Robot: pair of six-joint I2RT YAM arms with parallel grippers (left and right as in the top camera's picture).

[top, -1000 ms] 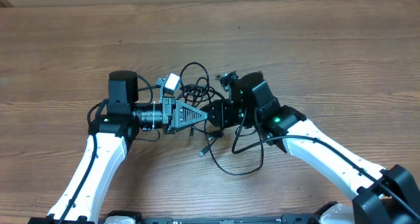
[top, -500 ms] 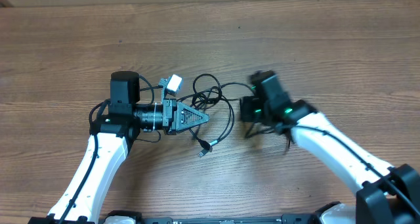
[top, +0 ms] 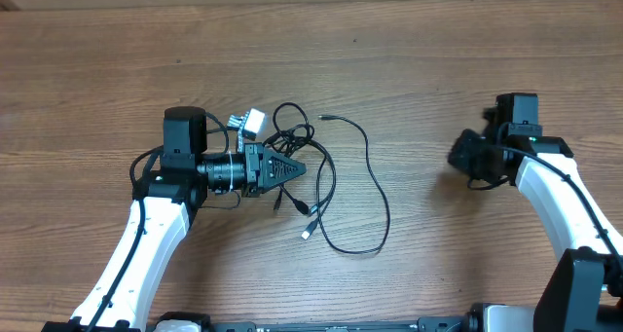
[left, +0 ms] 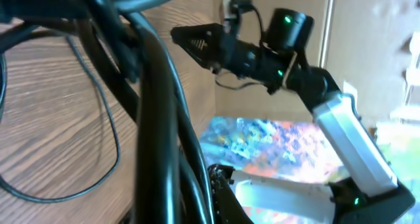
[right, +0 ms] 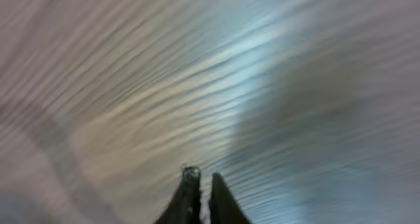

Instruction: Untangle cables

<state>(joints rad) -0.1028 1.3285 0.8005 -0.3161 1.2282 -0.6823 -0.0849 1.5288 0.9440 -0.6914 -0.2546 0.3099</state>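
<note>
While the left gripper (top: 296, 166) stays clamped on the knotted cables (top: 288, 137), one cable (top: 380, 191) now trails free in a long loop at centre. The right gripper (top: 454, 158), fingers nearly together and empty, has swung well clear rightward: one strand apparently separated.

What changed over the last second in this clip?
The right gripper swung away from the cables to the far right, drawing one strand out into a long loose loop and letting go. The left gripper stayed shut on the cables, arm unmoved.
</note>
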